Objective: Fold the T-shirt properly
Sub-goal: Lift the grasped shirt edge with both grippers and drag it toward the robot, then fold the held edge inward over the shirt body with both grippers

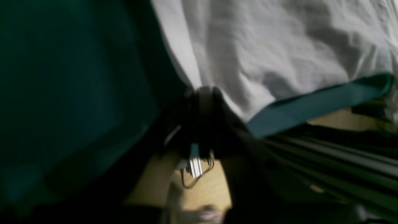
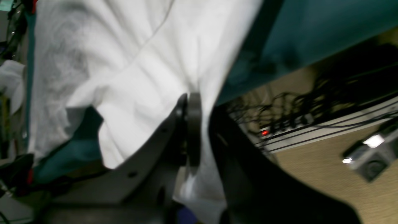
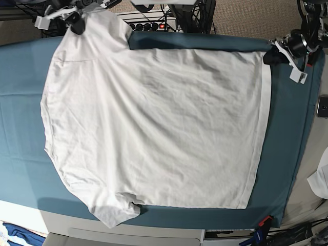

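The white T-shirt [image 3: 154, 128] is stretched out over the teal table, its far edge held up by both grippers, with its neck end at the left and its hem at the right. My right gripper [image 3: 77, 24], at the far left corner, is shut on the shirt's far sleeve. The right wrist view shows that gripper [image 2: 188, 99] closed, with white T-shirt fabric [image 2: 140, 62] bunched between the fingers. My left gripper [image 3: 269, 57], at the far right, is shut on the hem's far corner. In the left wrist view the dark gripper [image 1: 202, 93] pinches the tip of the T-shirt [image 1: 279, 46].
The teal tablecloth [image 3: 20, 102] covers the table. A power strip with a red light [image 3: 154, 24] and cables sit behind the far edge. A white cloth [image 3: 320, 179] hangs off the right side, and a dark device [image 3: 323, 106] sits beyond it.
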`<state>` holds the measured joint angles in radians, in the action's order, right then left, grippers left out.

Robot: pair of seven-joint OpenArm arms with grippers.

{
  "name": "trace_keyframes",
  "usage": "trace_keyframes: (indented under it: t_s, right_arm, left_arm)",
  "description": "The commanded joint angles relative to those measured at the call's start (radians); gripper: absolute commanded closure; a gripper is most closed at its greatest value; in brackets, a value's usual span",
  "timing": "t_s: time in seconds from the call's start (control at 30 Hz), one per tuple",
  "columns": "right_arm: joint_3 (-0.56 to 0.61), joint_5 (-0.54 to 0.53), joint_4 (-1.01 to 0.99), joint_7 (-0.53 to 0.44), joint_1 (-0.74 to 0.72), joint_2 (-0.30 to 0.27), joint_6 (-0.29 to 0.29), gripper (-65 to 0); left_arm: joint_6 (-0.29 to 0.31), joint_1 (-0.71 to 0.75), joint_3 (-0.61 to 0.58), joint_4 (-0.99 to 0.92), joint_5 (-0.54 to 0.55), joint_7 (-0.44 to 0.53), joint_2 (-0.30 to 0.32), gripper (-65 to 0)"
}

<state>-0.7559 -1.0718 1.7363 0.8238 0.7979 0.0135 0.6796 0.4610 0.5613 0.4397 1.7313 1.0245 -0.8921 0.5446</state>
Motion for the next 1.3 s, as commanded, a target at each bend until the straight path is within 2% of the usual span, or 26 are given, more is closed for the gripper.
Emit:
trace_keyframes:
  t_s: [0.0,0.23,0.4,0.6,1.03,1.27]
  right_arm:
    - [-0.021,-0.012,0.020,-0.007,0.026,-0.017,0.008,0.0]
    - [-0.036,-0.038,0.025,0.006,0.099,-0.030,0.007,0.0]
    - [-0.038,-0.076,0.025,0.036,0.137,-0.030,0.007,0.0]
    - [-0.038,-0.102,0.025,0.068,0.177,-0.031,0.007,0.0]
    - [-0.047,-0.152,0.025,0.119,0.264,-0.031,0.007,0.0]
    - [-0.118,-0.212,0.025,0.147,0.272,-0.031,0.008,0.0]
  left_arm:
    - [0.007,0.016,0.008,0.024,0.008,0.009,0.018,0.0]
    - [-0.018,0.094,0.018,0.076,-0.031,0.008,0.002,0.0]
    - [-0.018,0.144,0.079,0.127,-0.031,0.000,-0.036,0.0]
    - [-0.018,0.214,0.140,0.179,-0.027,0.000,-0.044,0.0]
    - [-0.016,0.277,0.140,0.187,-0.026,-0.010,-0.068,0.0]
    - [-0.015,0.307,0.140,0.187,-0.026,-0.027,-0.068,0.0]
